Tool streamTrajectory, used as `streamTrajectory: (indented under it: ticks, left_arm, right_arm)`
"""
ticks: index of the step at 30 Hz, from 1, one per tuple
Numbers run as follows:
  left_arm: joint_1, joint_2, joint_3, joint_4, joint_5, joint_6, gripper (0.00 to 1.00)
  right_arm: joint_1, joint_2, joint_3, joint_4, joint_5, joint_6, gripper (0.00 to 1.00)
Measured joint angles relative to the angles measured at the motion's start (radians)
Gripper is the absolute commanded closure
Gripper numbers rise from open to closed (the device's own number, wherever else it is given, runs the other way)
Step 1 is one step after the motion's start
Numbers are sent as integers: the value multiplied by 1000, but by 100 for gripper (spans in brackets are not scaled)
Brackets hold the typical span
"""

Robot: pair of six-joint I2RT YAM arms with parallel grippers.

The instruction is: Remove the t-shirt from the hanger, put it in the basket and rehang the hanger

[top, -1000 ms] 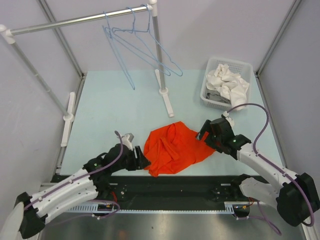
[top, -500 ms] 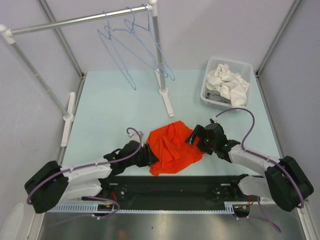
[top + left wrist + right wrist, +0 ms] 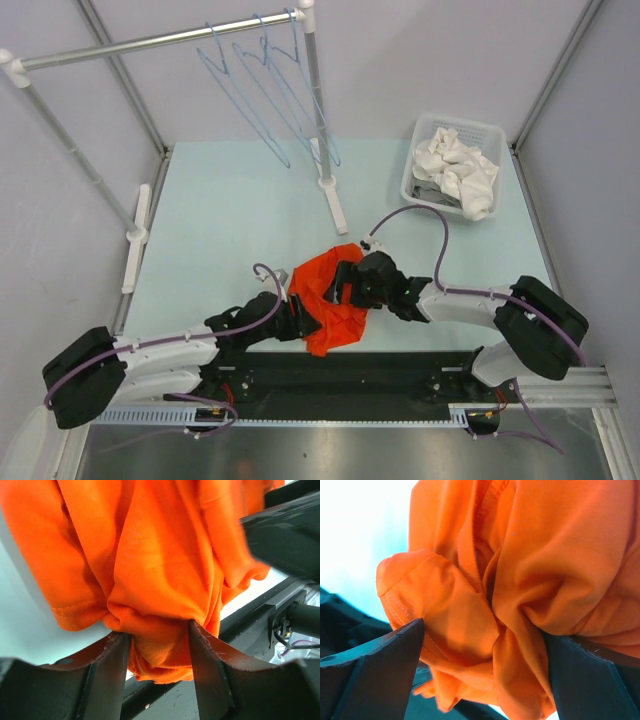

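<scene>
The orange t-shirt (image 3: pixel 332 298) lies bunched on the table near the front edge, off any hanger. My left gripper (image 3: pixel 303 318) is at its near left edge. In the left wrist view, the left gripper (image 3: pixel 159 645) is half open around a thick fold of the t-shirt (image 3: pixel 150 555). My right gripper (image 3: pixel 347 285) is pushed into the shirt from the right. In the right wrist view, the right gripper (image 3: pixel 482 650) stands wide open with folds of the t-shirt (image 3: pixel 545 555) filling the gap. Blue wire hangers (image 3: pixel 268 88) hang bare on the rail.
A clothes rail (image 3: pixel 150 42) runs across the back on a white post (image 3: pixel 318 120) with a foot on the table. A white basket (image 3: pixel 412 172) holding white cloth stands at the back right. The black front rail (image 3: pixel 380 372) lies just in front of the shirt.
The right gripper has moved left into the shirt, bunching it. The left gripper has narrowed onto the shirt's near edge. The hangers have swung on the rail.
</scene>
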State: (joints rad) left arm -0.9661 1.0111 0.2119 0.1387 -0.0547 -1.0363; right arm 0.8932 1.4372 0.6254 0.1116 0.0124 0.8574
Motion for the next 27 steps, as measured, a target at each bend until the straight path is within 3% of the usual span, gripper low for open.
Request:
streamTrajectory:
  ticks: [2, 5, 8, 9, 12, 14, 18, 22, 27]
  left_arm:
    - [0, -11, -3, -6, -6, -2, 46]
    - [0, -8, -3, -7, -13, -2, 46]
    - [0, 3, -3, -6, -13, -2, 43]
    - [0, 4, -3, -6, -13, -2, 40]
    - [0, -5, -3, -9, -11, -1, 35]
    - [0, -40, -3, -39, -13, 1, 32]
    - [0, -194, -3, -117, -13, 24, 24]
    - [0, -369, -3, -172, -21, 39, 23]
    - [0, -507, -4, -224, -25, 43, 23]
  right_arm:
    - [23, 33, 15, -4, 25, -9, 1]
    - [69, 92, 72, -39, 87, -27, 13]
    - [114, 146, 123, -60, 149, -37, 44]
    - [126, 159, 131, -64, 168, -39, 60]
    - [140, 172, 140, -95, 213, -35, 86]
    - [142, 169, 157, -134, 238, -31, 96]
    - [142, 138, 215, -258, 287, -66, 100]
    - [119, 53, 296, -381, 336, -113, 100]
    - [-51, -131, 404, -474, 354, -206, 100]
